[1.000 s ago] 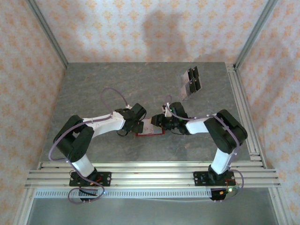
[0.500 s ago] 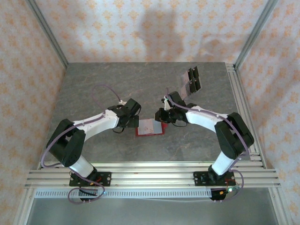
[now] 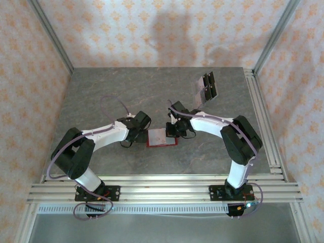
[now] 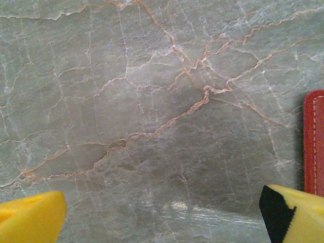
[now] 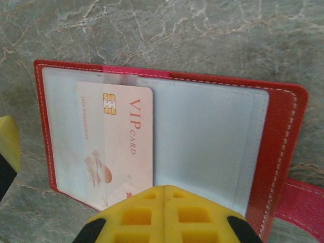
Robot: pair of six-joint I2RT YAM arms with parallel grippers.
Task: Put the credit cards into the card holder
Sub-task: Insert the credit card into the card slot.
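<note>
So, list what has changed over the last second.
The left gripper, open, backed off leftward from the card holder. The right gripper shut on nothing at its edge. The card holder stayed open in place, a pink card lying in it; the spare cards did not move.

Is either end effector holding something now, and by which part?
Nothing is held: left end effector open over the table, right end effector shut empty at the card holder.

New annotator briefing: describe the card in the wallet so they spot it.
Near the middle of the table lies the open red card holder. On its grey lining sits the card: pale pink, marked VIP, unlike the darker cards far right.
</note>
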